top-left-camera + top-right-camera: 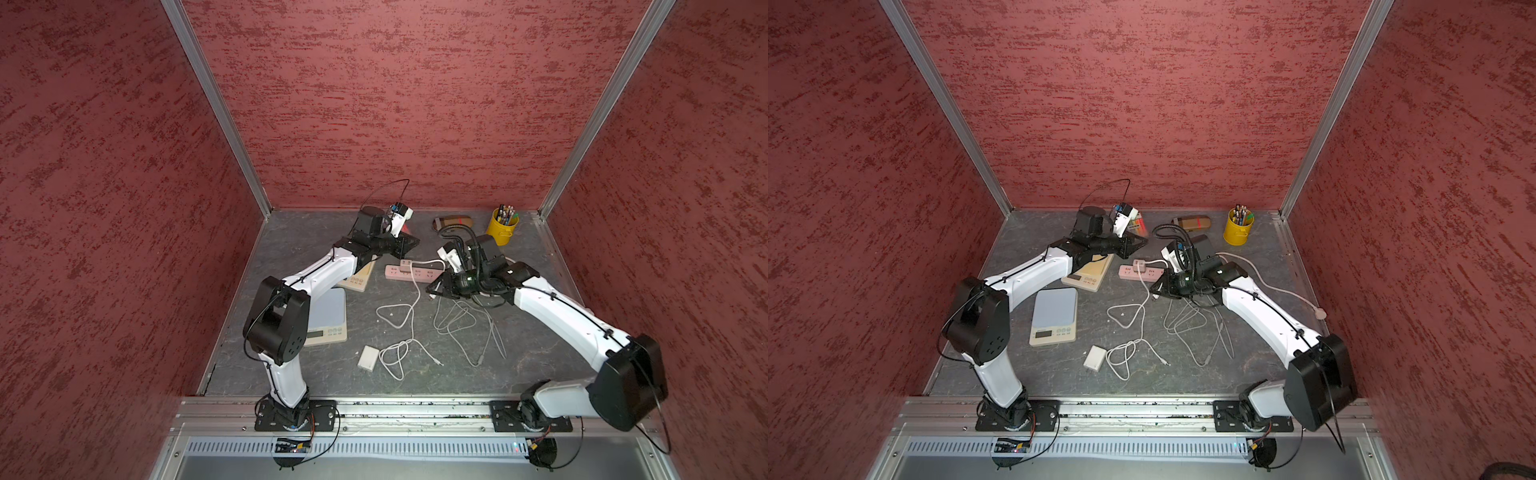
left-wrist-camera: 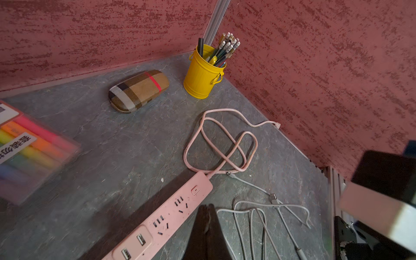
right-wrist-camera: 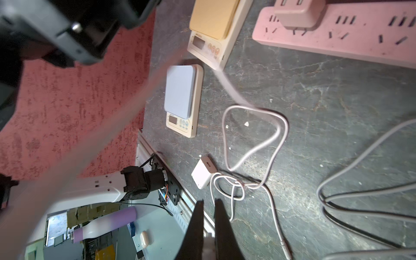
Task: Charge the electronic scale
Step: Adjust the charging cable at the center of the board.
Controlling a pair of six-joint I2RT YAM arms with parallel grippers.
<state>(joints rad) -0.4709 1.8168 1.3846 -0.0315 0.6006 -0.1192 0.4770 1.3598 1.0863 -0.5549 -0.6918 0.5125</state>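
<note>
Since a pale cable plug [image 3: 208,242] is pinched between the jaws of the right gripper [image 3: 209,202], the step in hand is judged to be the carrying of that plug to a scale's charging port. The left gripper [image 2: 208,206] is shown with its jaws pressed together and nothing between them. It hangs over the table [image 1: 299,241] just beyond the pink power strip [image 1: 415,273], at the centre of both top views.

Two electronic scales are found left of centre: a blue-topped scale [image 1: 328,316] at the elbow of the left arm [image 1: 324,270], and a tan-topped scale [image 1: 357,280] above it in the frame, partly covered by that arm. Which one is to be charged cannot be told. A small dark mark on the side edge of each, seen in the right wrist view, is taken to be the port.

The plug is to be brought level with that edge and squared to the port before any push is applied. As each scale is judged light and unrestrained, it is best braced from the opposite side by the closed left gripper. The held plug appears to belong to the tangled white cable, whose other end lies loose; a feed from the pink adapter [image 3: 297,13] is therefore to be confirmed. The grey cable is to be kept clear of the path.
</note>
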